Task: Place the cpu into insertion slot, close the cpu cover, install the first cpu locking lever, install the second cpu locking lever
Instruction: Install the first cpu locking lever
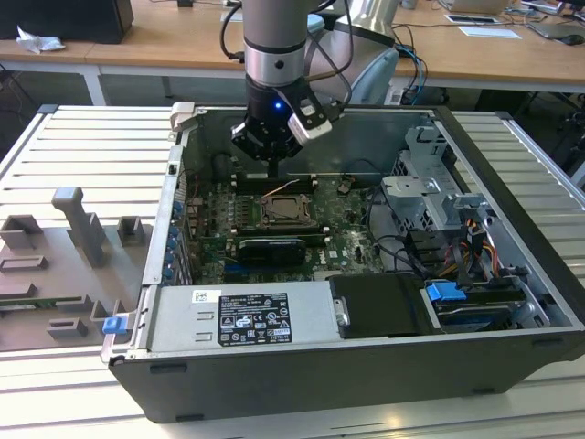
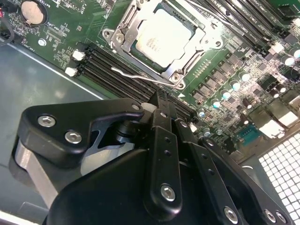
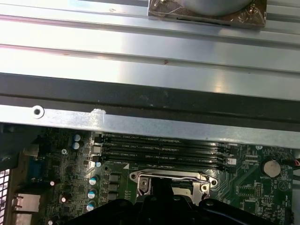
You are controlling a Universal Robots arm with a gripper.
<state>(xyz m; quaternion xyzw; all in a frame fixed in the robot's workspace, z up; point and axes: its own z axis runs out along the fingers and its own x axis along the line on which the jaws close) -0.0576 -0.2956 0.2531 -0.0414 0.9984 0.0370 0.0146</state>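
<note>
The cpu [image 2: 164,37] lies flat in the insertion slot [image 1: 284,213], its pale metal top showing through the window of the cpu cover [image 2: 123,28], which is folded down over it. A thin wire locking lever [image 2: 136,75] runs along the socket's side nearest the gripper and looks unlatched; in the exterior view it rises off the board. My gripper [image 1: 274,172] hangs just above that side of the socket, shut with nothing between its fingers. In both wrist views the gripper [image 2: 161,97] [image 3: 161,187] points down beside the lever.
Long black memory slots [image 2: 117,61] run beside the socket. The open case holds a power supply [image 1: 238,315] at the front and a drive cage [image 1: 430,183] on the exterior view's right. A grey fixture block [image 1: 73,247] sits outside the case on the exterior view's left.
</note>
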